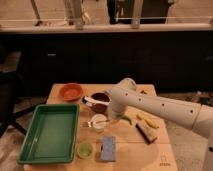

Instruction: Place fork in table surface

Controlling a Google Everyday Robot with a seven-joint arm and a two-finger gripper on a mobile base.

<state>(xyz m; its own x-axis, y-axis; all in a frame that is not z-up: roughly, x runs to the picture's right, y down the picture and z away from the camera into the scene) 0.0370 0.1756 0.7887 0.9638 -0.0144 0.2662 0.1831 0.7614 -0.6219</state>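
The fork (92, 123) is a thin pale strip lying across the rim of the white cup (99, 122), its free end poking out to the left. Its right end runs in under my gripper (110, 117), which comes down from the white arm (160, 107) on the right and sits at the cup's right edge, shut on the fork. The fingers are mostly hidden by the wrist. The light wooden table surface (127, 150) lies below, with the cup near its middle.
A green tray (30, 147) fills the table's left side. An orange bowl (71, 91) and a dark red bowl (102, 105) holding a white-handled utensil (91, 101) stand at the back. A small green cup (85, 149), a blue sponge (108, 148), a banana (148, 120) and a brown block (147, 133) lie near the front.
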